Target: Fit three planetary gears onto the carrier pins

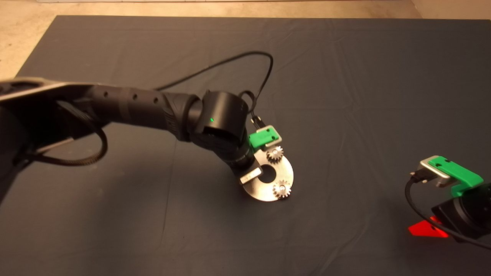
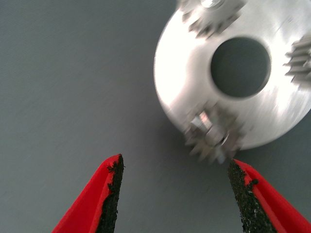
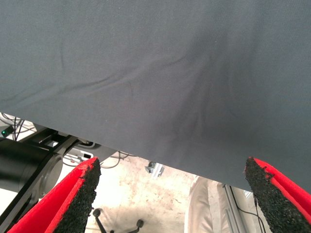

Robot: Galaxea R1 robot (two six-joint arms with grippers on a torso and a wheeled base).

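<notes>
A: Starting at the left, what was the left arm doing?

B: It reached in from the left edge across the dark mat point(image 1: 345, 76), and its wrist hung over the near-left part of the shiny disc point(image 1: 285, 168) in the middle of the mat. The left gripper point(image 2: 172, 194) was partly open with nothing between its red fingers point(image 2: 97, 194); both black pads stood clear of the metal.

A: And the gears?

B: The head view showed two planetary gears seated on the disc: one point(image 1: 275, 153) at the far edge, just below the green gripper body, and one point(image 1: 282, 188) at the near-right edge, each with a bright pin end in its centre hole. The third one point(image 2: 214, 136) showed only in the left wrist view (the arm covered that spot from above). It sat at the disc's rim, just ahead of the open fingers, with a carrier pin point(image 2: 200, 121) at its middle. That part was blurred, so I could not say whether it was fully down on the pin.

A: Further right?

B: The right gripper point(image 1: 429, 230) waited at the lower right edge, well apart from the disc. Its fingers were wide open and empty, over the mat's edge with floor beyond.
</notes>
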